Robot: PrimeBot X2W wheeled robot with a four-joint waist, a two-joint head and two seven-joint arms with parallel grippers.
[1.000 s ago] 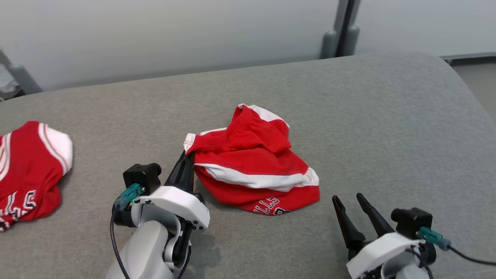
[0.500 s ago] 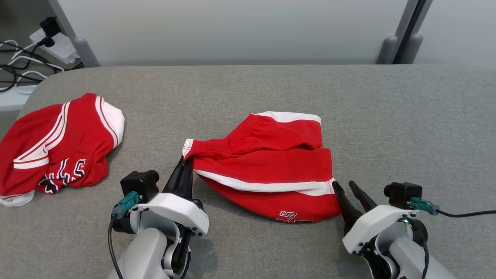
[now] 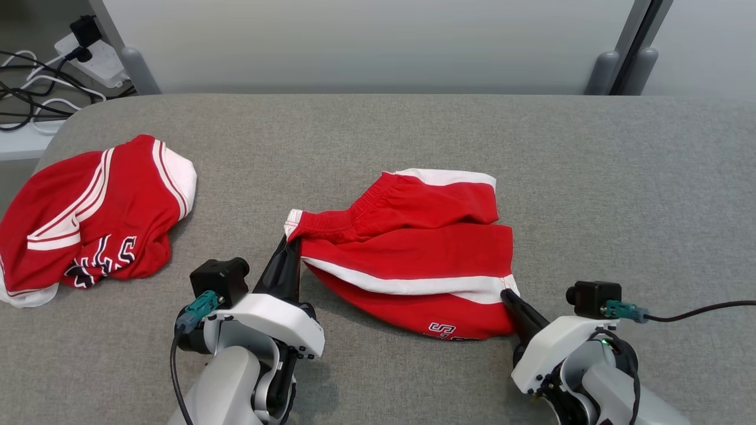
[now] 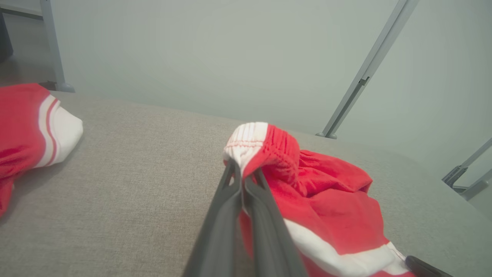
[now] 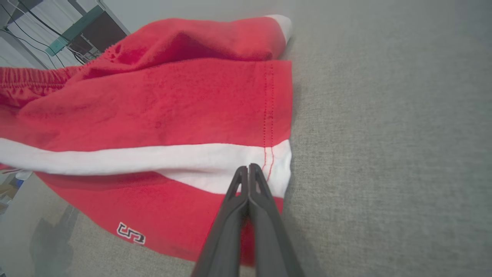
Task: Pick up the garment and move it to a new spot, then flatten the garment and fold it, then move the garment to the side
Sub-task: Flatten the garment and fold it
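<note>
The garment (image 3: pixel 413 248), a pair of red shorts with white bands, lies crumpled near the middle of the grey padded surface (image 3: pixel 590 177), its elastic waistband toward the left and its leg hems toward the right. The left gripper (image 3: pixel 289 245) is clamped on the waistband's left end, where a white strip meets the red elastic; in the left wrist view its 2 dark fingers (image 4: pixel 230 204) sit tight together with that corner of cloth bunched up and over the tips of the left gripper (image 4: pixel 242 173). The right gripper (image 3: pixel 509 297) rests at the garment's near right corner, and in its own wrist view the right gripper (image 5: pixel 249 167) has both fingers pressed together, tips lying on the white band just beside the red double stitching of the hem (whether any cloth is caught between them cannot be told). Printed lettering shows on the red fabric along the near edge. A second red garment (image 3: pixel 94 212) with white stripes lies well apart at the far left of the surface, and cables (image 3: pixel 29 100) run to a power strip (image 3: pixel 97 53) on the floor beyond that corner.
</note>
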